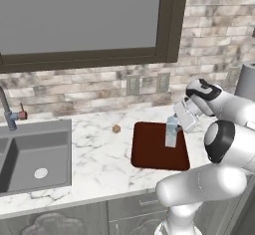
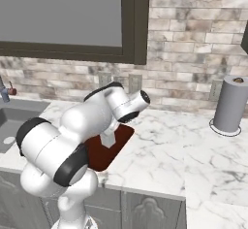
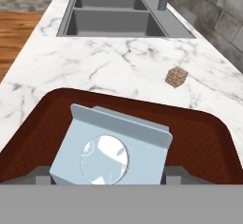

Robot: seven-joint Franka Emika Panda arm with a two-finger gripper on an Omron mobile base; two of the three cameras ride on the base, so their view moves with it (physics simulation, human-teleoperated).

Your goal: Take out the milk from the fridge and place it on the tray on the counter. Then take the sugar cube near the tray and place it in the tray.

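We see the milk standing upright inside the tray on the counter. Our fingers sit on both sides of the milk, gripping it. The sugar cube lies just beside the tray, toward the sink.

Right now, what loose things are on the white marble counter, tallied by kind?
Small grey milk carton with pale blue gabled top, standing on the tray: 1
Flat dark red-brown rectangular tray: 1
Tiny tan sugar cube, on the marble beside the tray: 1
Grey paper towel roll on white base: 1
Total: 4
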